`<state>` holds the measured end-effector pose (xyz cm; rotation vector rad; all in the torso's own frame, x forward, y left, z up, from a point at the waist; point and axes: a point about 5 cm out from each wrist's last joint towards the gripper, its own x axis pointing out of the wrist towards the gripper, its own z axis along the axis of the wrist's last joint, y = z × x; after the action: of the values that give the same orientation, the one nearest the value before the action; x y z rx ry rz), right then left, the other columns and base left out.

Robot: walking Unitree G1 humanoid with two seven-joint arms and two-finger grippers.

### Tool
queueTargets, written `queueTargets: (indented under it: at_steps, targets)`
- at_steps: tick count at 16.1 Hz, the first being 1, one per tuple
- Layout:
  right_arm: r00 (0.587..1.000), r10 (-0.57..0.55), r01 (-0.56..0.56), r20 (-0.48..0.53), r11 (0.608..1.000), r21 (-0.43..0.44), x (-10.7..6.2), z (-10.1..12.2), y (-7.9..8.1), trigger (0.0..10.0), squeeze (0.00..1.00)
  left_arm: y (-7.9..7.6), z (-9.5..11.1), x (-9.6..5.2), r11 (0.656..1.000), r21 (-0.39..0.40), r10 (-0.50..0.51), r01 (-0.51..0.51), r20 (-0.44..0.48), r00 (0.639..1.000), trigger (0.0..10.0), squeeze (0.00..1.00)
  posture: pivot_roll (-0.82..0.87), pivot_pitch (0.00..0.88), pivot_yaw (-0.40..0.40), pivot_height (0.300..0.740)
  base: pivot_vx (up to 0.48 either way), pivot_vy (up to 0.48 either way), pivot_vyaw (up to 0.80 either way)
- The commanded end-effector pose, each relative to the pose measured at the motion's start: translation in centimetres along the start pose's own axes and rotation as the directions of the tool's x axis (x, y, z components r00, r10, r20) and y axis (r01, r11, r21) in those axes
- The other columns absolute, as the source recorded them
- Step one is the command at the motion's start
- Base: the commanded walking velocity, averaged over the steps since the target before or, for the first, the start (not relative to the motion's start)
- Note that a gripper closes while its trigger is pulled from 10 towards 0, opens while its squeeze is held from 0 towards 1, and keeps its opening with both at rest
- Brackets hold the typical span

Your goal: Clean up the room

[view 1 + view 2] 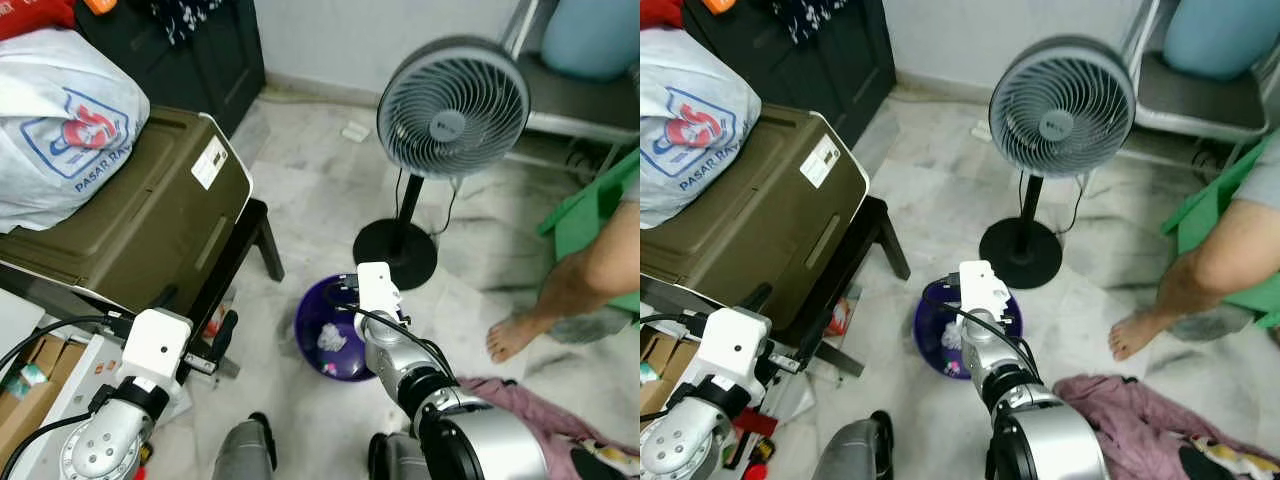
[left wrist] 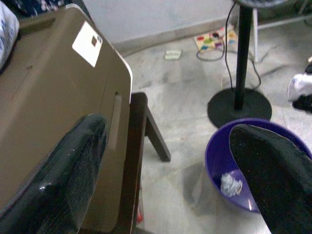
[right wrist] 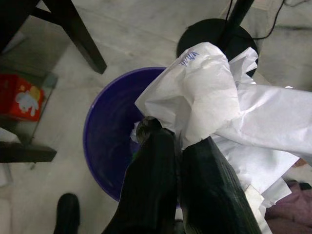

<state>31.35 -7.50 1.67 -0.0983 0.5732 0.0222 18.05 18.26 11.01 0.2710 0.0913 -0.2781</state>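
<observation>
A purple bin (image 1: 312, 325) stands on the marble floor in front of me, with a crumpled white paper ball (image 1: 331, 338) lying inside. My right arm reaches out over it. In the right wrist view my right gripper (image 3: 175, 141) is shut on a bunch of white crumpled paper (image 3: 204, 97), held directly above the bin (image 3: 105, 141). My left gripper (image 2: 168, 131) is open and holds nothing; it is held up beside the olive case (image 2: 53, 112), with the bin (image 2: 219, 151) beyond it.
A standing fan (image 1: 452, 105) with a round black base (image 1: 396, 253) is just behind the bin. The olive case (image 1: 140, 215) on a dark bench carries a white shopping bag (image 1: 60, 125). A person's bare foot (image 1: 515, 335) and a pink cloth (image 1: 530, 405) lie to the right.
</observation>
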Motion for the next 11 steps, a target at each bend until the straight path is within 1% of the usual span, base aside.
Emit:
queueTargets:
  at_steps: [1, 2, 3, 4, 6, 8, 10, 11]
  targets:
    - [0.999, -0.041, 0.041, 0.000, 0.999, 0.019, 0.2, 0.3, -0.8, 10.0, 0.00, 0.5, 0.1, -0.6, 1.000, 0.012, 0.000, 0.000, -0.018, 1.000, 10.0, 0.00, 0.24, 0.278, 0.083, 0.740, 0.000, 0.000, 0.00]
    - [0.997, -0.077, 0.077, 0.004, 0.997, 0.014, 0.3, 0.3, -1.6, 10.0, 0.00, 0.5, 0.1, -0.7, 1.000, 0.012, 0.001, -0.001, -0.021, 1.000, 10.0, 0.00, 0.24, 0.279, 0.084, 0.740, 0.000, 0.000, 0.00]
    - [0.995, -0.097, 0.097, 0.002, 0.995, 0.024, 0.4, 0.3, -2.2, 10.0, 0.00, 0.5, 0.1, -0.7, 1.000, 0.011, 0.002, -0.002, -0.023, 1.000, 10.0, 0.00, 0.24, 0.280, 0.086, 0.740, 0.000, 0.000, 0.00]
    - [0.991, -0.133, 0.133, 0.021, 0.991, 0.023, 0.5, 0.7, -3.2, 10.0, 0.00, 0.6, 0.1, -0.6, 1.000, 0.008, 0.002, -0.002, -0.029, 1.000, 10.0, 0.00, 0.23, 0.282, 0.090, 0.740, 0.000, 0.000, 0.00]
    - [0.988, -0.152, 0.151, 0.024, 0.988, 0.032, 0.6, 0.9, -4.1, 10.0, 0.00, 0.6, 0.1, -0.4, 1.000, 0.005, -0.003, 0.004, -0.034, 0.999, 10.0, 0.00, 0.23, 0.282, 0.092, 0.740, 0.000, 0.000, 0.00]
    - [0.988, -0.156, 0.155, 0.018, 0.987, 0.035, 0.6, 0.6, -4.3, 10.0, 0.00, 0.6, 0.1, -0.2, 1.000, -0.001, -0.009, 0.009, -0.035, 0.999, 10.0, 0.00, 0.23, 0.282, 0.092, 0.740, 0.000, 0.000, 0.00]
    - [0.993, -0.110, 0.107, 0.035, 0.990, 0.089, 0.6, 1.0, -3.4, 10.0, 0.00, 1.0, 0.2, 0.1, 1.000, 0.006, 0.000, 0.000, -0.033, 0.999, 10.0, 0.00, 0.23, 0.279, 0.098, 0.740, 0.000, 0.000, 0.00]
    - [0.994, -0.099, 0.094, 0.041, 0.990, 0.101, 0.6, 1.2, -3.1, 10.0, 0.00, 1.1, 0.2, 0.2, 1.000, 0.007, 0.004, -0.004, -0.034, 0.999, 10.0, 0.00, 0.23, 0.279, 0.098, 0.740, 0.000, 0.000, 0.00]
